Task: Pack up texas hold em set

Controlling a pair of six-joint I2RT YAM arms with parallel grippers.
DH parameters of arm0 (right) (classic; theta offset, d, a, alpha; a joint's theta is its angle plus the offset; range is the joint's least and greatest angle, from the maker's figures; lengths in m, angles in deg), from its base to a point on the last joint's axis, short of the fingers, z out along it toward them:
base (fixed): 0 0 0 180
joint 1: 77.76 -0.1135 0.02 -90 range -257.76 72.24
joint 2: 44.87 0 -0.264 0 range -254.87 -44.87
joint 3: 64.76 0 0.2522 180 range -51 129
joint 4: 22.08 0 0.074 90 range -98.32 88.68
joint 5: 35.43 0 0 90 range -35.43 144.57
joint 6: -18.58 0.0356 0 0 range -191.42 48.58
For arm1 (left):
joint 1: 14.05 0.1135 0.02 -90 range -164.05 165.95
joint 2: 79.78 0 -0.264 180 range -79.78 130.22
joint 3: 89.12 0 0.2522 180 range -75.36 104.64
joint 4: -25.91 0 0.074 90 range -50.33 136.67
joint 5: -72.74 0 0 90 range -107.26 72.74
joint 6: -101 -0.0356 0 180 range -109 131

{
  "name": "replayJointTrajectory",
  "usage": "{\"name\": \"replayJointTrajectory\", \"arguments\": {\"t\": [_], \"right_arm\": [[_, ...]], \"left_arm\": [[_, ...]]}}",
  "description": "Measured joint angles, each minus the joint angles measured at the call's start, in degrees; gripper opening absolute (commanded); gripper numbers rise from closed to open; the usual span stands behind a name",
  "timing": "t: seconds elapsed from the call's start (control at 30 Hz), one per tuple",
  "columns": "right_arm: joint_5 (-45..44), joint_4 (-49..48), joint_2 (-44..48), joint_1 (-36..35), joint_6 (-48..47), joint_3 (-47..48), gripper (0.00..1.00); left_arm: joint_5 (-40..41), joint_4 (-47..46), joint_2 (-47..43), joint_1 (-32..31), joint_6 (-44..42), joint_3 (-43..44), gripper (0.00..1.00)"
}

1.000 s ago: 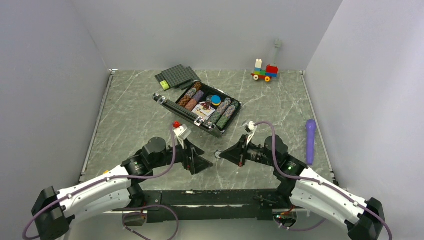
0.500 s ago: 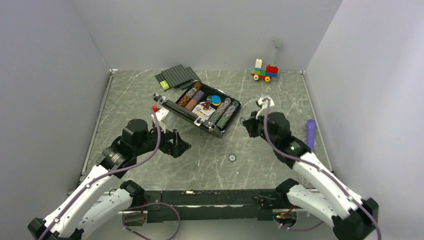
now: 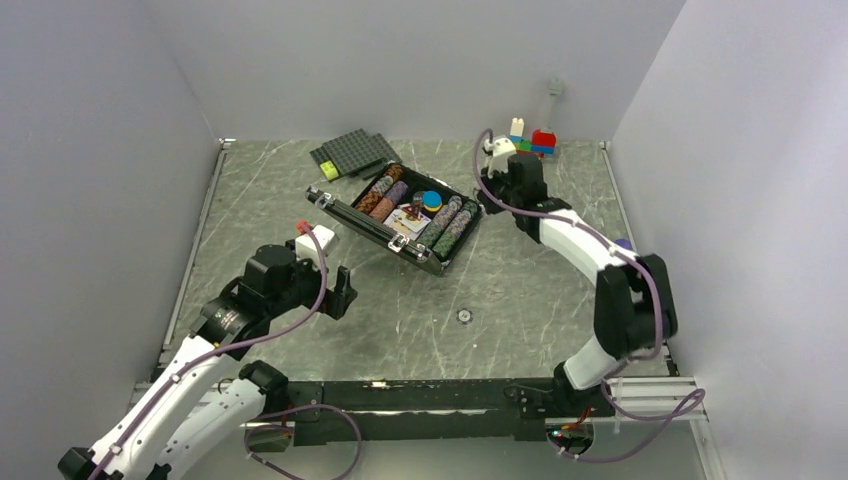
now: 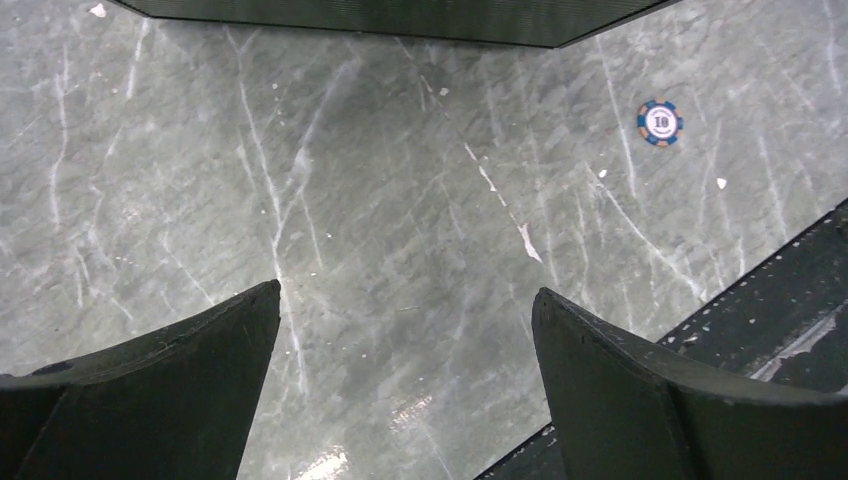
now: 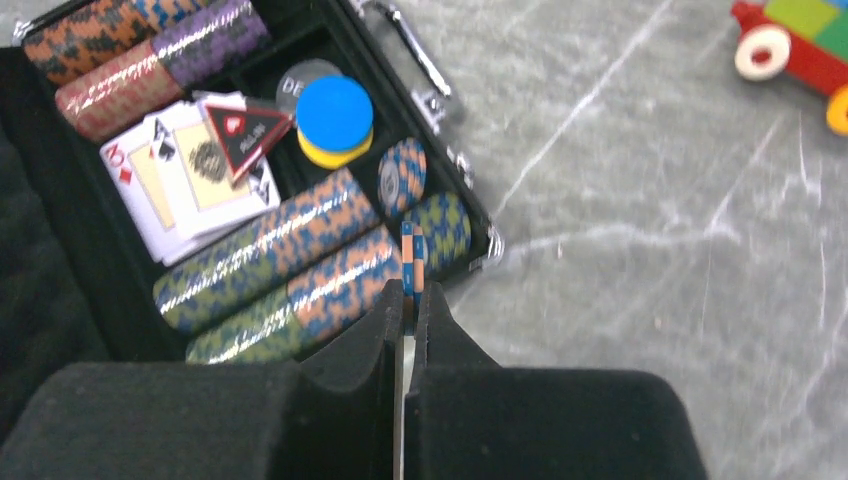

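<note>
Right gripper point(image 5: 404, 300) is out at the case's point(image 3: 365, 222) three o'clock corner, jaws pinched on a chip point(image 5: 411, 262) held edge-on, likely so it slots into the rows point(image 5: 270, 265). Left gripper point(image 4: 405, 300) hangs high at seven o'clock, jaws wide apart and empty. A stray chip point(image 4: 660, 122) lies at five o'clock, probably its pickup.

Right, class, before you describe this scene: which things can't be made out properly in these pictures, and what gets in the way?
Purple object: top view, nearly all behind the right arm.
Brick toy car: cut off at the right wrist view's corner; partly behind that arm from above.
Poker chip in the right hand: right wrist view, edge-on, face unreadable.
Playing cards: right wrist view, overlapped by a triangular marker.
</note>
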Motion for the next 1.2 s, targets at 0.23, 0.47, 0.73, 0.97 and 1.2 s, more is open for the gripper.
{"name": "replayJointTrajectory", "arguments": {"t": [0.23,0.47,0.73,0.97,1.2], "right_arm": [[3.6,-0.2,-15.3,0.3,-4.6,13.0,0.00],[3.4,2.7,-24.5,0.3,-7.8,19.9,0.00],[2.7,4.2,-28.8,0.3,-9.9,24.2,0.00],[4.5,5.4,-29.6,0.4,-11.0,25.6,0.00],[5.4,5.1,-29.5,0.6,-10.9,25.2,0.00]], "left_arm": [[0.9,0.0,2.1,2.3,-1.3,0.0,0.99],[-0.4,-0.1,3.0,5.2,-1.7,0.0,1.00],[-2.3,-0.3,3.2,7.0,-2.3,0.0,1.00],[-3.5,-0.4,3.9,8.2,-2.5,-0.1,0.99],[-4.1,-0.4,3.9,8.8,-2.5,-0.1,0.99]]}}
